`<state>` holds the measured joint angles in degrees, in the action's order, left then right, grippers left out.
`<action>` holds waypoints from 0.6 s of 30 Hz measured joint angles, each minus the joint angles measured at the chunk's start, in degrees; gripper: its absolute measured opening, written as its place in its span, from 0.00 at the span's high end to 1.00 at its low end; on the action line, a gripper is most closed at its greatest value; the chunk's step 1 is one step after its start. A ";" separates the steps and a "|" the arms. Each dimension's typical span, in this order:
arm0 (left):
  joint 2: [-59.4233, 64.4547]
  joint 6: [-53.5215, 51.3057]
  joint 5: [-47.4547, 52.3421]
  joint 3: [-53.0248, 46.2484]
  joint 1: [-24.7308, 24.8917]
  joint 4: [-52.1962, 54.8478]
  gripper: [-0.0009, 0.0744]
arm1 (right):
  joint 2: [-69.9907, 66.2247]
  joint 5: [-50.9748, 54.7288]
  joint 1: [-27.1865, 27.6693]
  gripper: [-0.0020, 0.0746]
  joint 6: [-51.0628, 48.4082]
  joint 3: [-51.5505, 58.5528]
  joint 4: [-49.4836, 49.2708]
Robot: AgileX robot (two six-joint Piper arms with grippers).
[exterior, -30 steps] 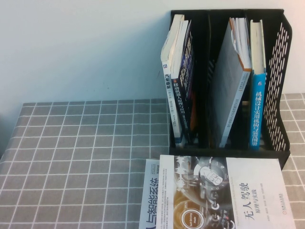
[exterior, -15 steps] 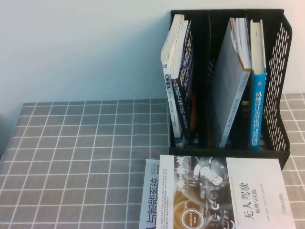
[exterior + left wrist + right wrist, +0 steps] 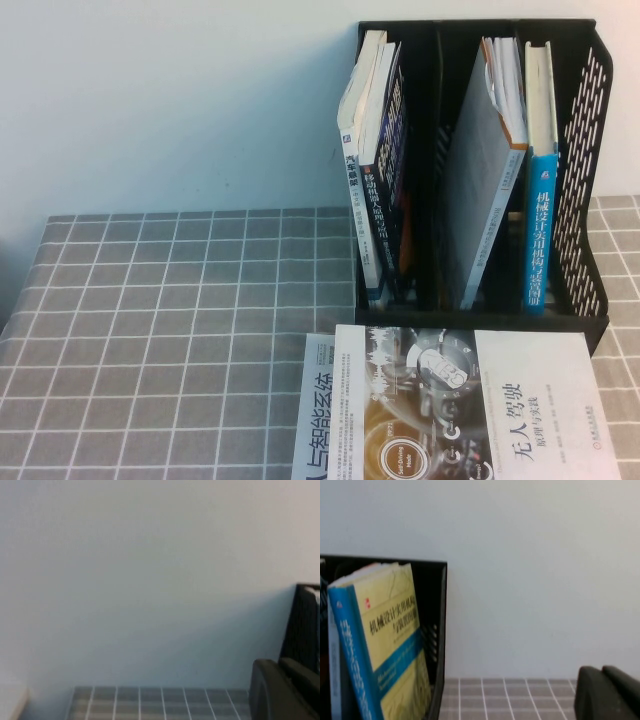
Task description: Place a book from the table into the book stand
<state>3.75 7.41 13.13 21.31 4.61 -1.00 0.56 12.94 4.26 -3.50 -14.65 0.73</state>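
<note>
Covering most of the high view, the bench [image 3: 180,330] with its grey checked cloth carries everything. At its far right stands the black book stand [image 3: 592,150], three slots wide: the left slot holds a few leaning books, the middle slot holds a grey-covered book, and the right slot holds a blue-spined book [image 3: 541,225]. Just in front of the stand lies the book [image 3: 470,400], flat, cover up, partly overlapping a blue-and-white book [image 3: 318,420] under its left edge.

Neither arm shows in the high view. The left tool [image 3: 285,690] appears only as a dark edge in its wrist view, raised and facing the wall left of the stand; the right tool [image 3: 607,692] likewise, facing the wall beside the stand's right side. Both are clenched, but neither is grasping anything.

The task seems at its start, the book untouched. Next, one arm likely must come down, take the book by an edge, turn it upright and slide it into the free space in the stand.
</note>
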 joint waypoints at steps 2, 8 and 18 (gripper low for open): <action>4.19 0.00 6.32 3.26 0.00 -3.26 0.99 | -1.66 6.45 0.00 0.98 0.00 -3.65 0.00; 16.65 -8.43 14.26 7.92 0.00 -20.61 0.99 | -12.50 20.48 0.00 0.98 -0.74 -11.68 -1.26; 31.61 -33.42 16.88 8.19 0.00 -58.29 0.99 | -32.52 28.43 0.00 0.98 -19.23 -16.13 -21.63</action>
<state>35.36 -26.01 30.02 29.51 4.61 -59.29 -31.96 41.37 4.26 -22.73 -30.78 -20.90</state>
